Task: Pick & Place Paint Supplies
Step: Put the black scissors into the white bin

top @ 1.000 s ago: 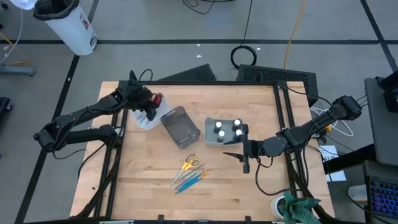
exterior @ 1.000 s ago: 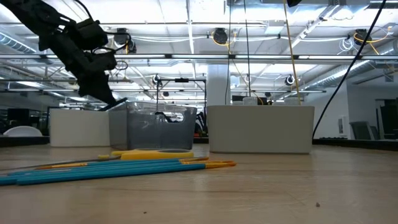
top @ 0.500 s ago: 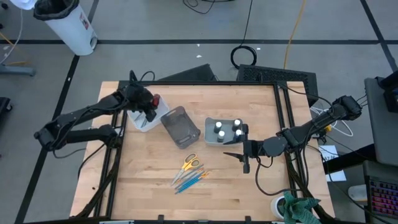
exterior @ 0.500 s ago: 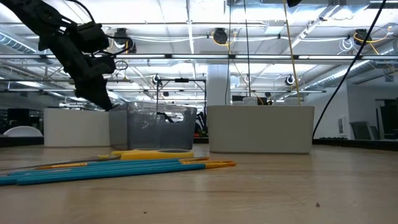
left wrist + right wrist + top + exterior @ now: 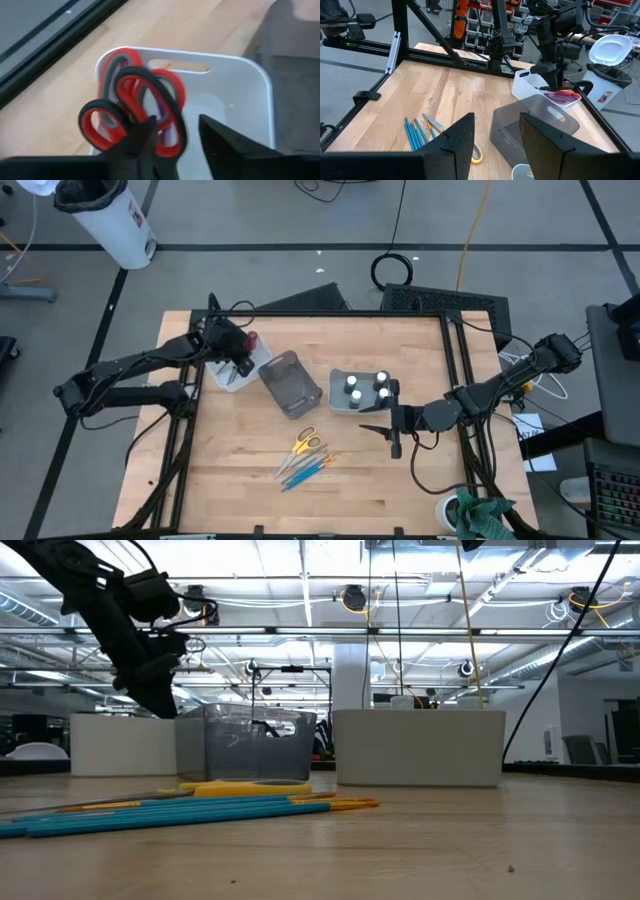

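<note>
Now | upper left: I see left gripper (image 5: 241, 363) parted over red scissors (image 5: 142, 107) in white bin (image 5: 250, 85) | right gripper (image 5: 394, 437) parted, empty, lower right.

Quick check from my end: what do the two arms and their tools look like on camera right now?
Both are dark, slim, jointed arms with black cables running along them. The left tool and the right tool each end in two black, tapering fingers. No markings or labels are readable on either one.
</note>
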Controlling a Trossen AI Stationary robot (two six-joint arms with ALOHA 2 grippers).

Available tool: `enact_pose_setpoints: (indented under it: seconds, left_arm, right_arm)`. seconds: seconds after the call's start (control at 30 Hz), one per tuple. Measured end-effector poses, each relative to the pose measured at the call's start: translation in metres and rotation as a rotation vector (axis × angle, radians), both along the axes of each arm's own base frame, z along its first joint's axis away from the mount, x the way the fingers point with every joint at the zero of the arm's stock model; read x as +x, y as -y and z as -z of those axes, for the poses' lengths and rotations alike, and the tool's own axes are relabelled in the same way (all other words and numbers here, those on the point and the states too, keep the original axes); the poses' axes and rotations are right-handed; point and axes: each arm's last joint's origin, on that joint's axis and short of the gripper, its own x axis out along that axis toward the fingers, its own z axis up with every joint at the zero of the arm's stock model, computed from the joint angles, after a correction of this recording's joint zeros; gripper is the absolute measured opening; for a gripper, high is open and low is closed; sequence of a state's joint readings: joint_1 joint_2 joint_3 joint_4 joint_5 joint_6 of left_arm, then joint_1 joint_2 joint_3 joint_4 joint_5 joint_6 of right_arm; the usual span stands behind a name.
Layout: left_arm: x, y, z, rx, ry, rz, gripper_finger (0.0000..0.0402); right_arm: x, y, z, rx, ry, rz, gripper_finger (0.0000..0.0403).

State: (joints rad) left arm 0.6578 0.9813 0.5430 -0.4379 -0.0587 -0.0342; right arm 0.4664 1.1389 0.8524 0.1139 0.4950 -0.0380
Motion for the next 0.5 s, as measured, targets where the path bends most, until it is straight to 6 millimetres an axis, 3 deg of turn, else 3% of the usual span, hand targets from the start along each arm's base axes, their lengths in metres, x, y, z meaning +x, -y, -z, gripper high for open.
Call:
enact_pose_setpoints:
  seconds: [0.27,0.5]
  left_arm:
    - [0.005,0.005,-0.010,0.055,0.006,0.000,0.0298]
    - [0.018,0.015,-0.046,-0.041,0.243,0.029,0.0348]
  right_arm:
    - [0.000,0.000,0.000,-0.001,-0.001,0.000,0.0146]
    - [0.000,0.000,0.000,-0.001,-0.002,0.001,0.0146]
